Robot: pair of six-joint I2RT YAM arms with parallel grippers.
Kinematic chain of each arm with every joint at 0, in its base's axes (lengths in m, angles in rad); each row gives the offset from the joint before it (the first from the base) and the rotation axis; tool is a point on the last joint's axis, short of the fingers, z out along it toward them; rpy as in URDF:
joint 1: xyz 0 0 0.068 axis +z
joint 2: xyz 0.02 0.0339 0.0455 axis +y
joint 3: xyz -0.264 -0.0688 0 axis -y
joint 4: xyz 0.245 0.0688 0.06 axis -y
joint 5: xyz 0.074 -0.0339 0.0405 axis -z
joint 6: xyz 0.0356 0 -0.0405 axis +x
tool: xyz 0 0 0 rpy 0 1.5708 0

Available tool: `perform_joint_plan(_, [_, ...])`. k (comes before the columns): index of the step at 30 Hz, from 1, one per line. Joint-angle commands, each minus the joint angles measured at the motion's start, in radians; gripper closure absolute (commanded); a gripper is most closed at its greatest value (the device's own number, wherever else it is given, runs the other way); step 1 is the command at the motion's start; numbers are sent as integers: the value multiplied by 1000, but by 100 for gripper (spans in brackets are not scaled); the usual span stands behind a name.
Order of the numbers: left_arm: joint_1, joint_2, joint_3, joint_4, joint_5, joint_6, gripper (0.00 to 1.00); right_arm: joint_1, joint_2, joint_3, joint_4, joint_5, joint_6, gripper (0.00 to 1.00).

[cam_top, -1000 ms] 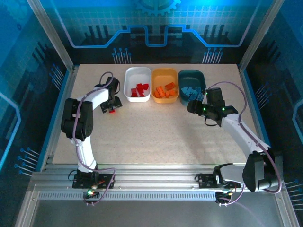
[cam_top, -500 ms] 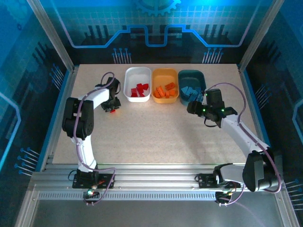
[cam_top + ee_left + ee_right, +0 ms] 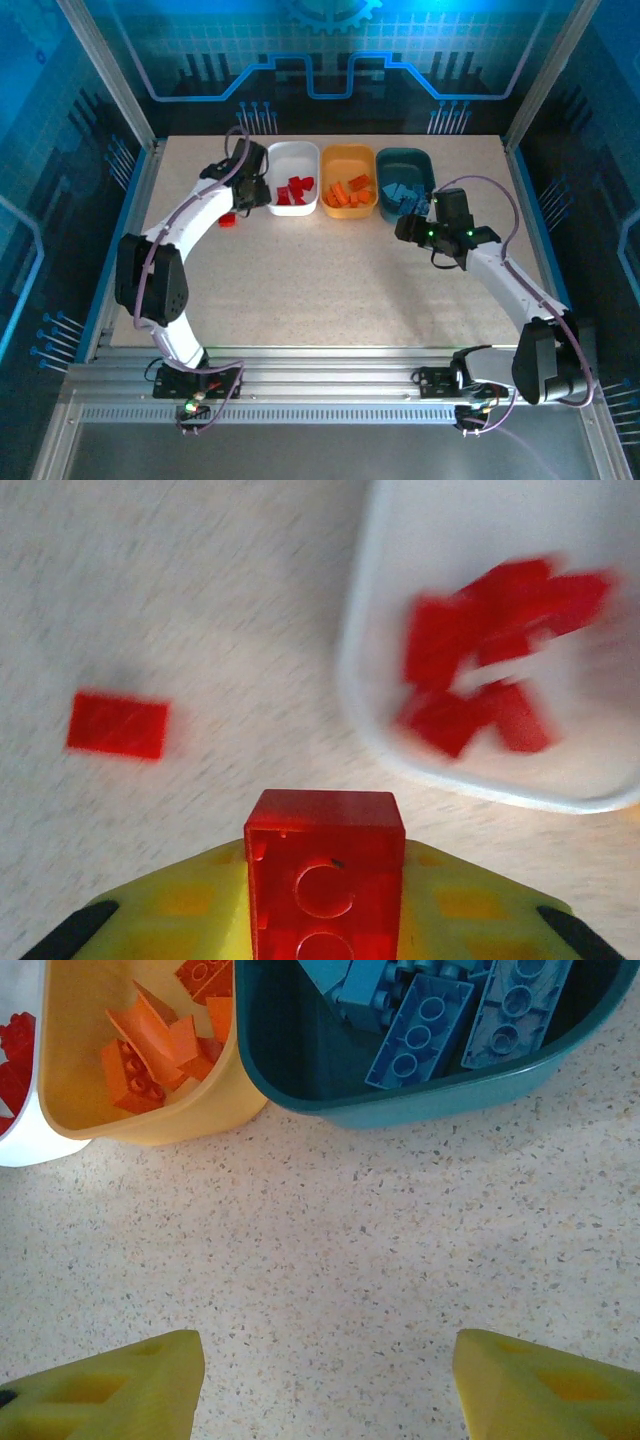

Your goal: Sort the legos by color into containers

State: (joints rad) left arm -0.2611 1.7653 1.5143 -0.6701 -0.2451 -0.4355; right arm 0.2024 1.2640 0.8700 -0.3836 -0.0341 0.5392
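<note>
Red lego | clamped in left tool | right tool spread, empty

Nothing here can be read: no words, numbers or brand marks. The one sign-like thing is a gear outline with circuit lines on the blue back wall at twelve o'clock, and it carries no letters. The red brick gripped in the left pincer shows raised rings on its face, plain as far as I can tell. The studs of the light blue bricks in the teal tub are too small to make out any stamp.
</note>
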Motion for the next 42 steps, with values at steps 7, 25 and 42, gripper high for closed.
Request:
perform_joint_plan(7, [-6,279,317,-19,171,53,65,2,-26,4,-46,24,-13,32])
perform_joint_plan(25, [98,95,111,80,67,47,1,27,11,47,-63,-3,-25,32])
perform_joint_plan(42, [282,289,-19,42,102,11,9,52,8,55,-78,-13,-35,31])
